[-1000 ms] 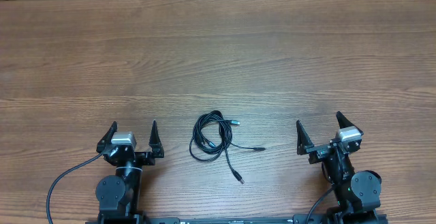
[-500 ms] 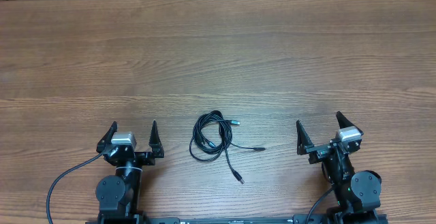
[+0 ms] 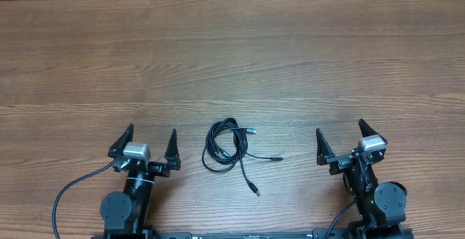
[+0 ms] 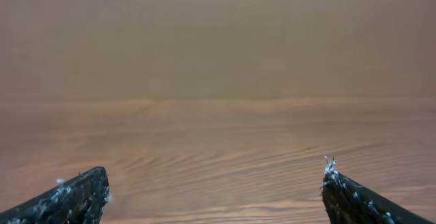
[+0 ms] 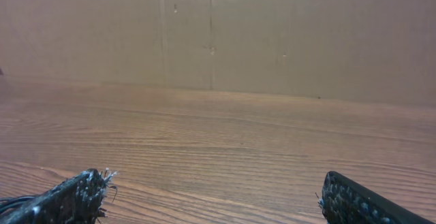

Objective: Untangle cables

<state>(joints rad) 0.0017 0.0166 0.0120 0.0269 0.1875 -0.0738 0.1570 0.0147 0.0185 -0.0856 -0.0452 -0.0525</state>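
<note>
The cables (image 3: 227,148) lie loosely coiled at lower centre of the overhead frame on the wooden table (image 3: 232,50), plug ends trailing lower right; the left gripper (image 3: 151,130), lower left, gapes wide and empty; the right gripper (image 3: 339,127), lower right, likewise.

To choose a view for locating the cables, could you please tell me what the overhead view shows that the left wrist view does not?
Only the overhead view shows the cables, coiled between the arms, and the right gripper. The left wrist view shows more of the brown wall rising beyond the table. Both show the wooden table and the left gripper, open and empty.
</note>
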